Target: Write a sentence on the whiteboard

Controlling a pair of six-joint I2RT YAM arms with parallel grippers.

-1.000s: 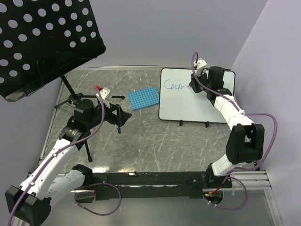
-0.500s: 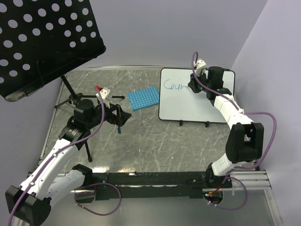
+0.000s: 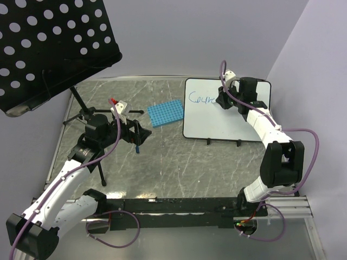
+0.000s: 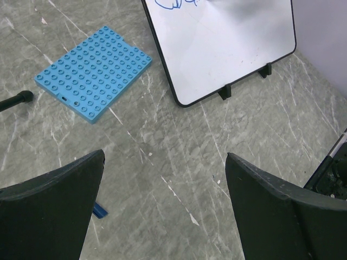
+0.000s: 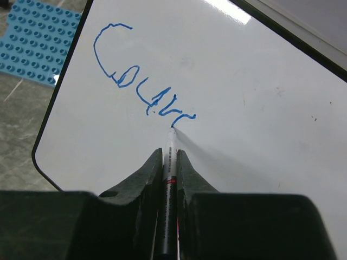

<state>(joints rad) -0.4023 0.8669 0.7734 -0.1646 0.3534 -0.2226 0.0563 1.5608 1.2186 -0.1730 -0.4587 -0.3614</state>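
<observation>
The whiteboard [image 3: 227,120] lies at the back right of the table, also seen in the left wrist view [image 4: 227,49]. Blue cursive letters of the sentence [image 5: 135,92] read roughly "Cour" near the board's top left [image 3: 198,99]. My right gripper [image 5: 169,151] is shut on a slim marker [image 5: 171,162], and the marker's tip touches the board at the end of the last blue stroke. In the top view that gripper [image 3: 221,100] sits just right of the letters. My left gripper [image 4: 164,157] hangs open over bare table [image 3: 142,134], holding nothing.
A blue studded plate [image 3: 165,114] lies left of the whiteboard. A small blue marker cap [image 4: 99,210] lies on the table under my left gripper. A black perforated music stand [image 3: 49,49] overhangs the back left, its tripod legs [image 3: 81,112] beside my left arm.
My right gripper has crept slightly left with the marker still on the board. The left arm has not moved.
</observation>
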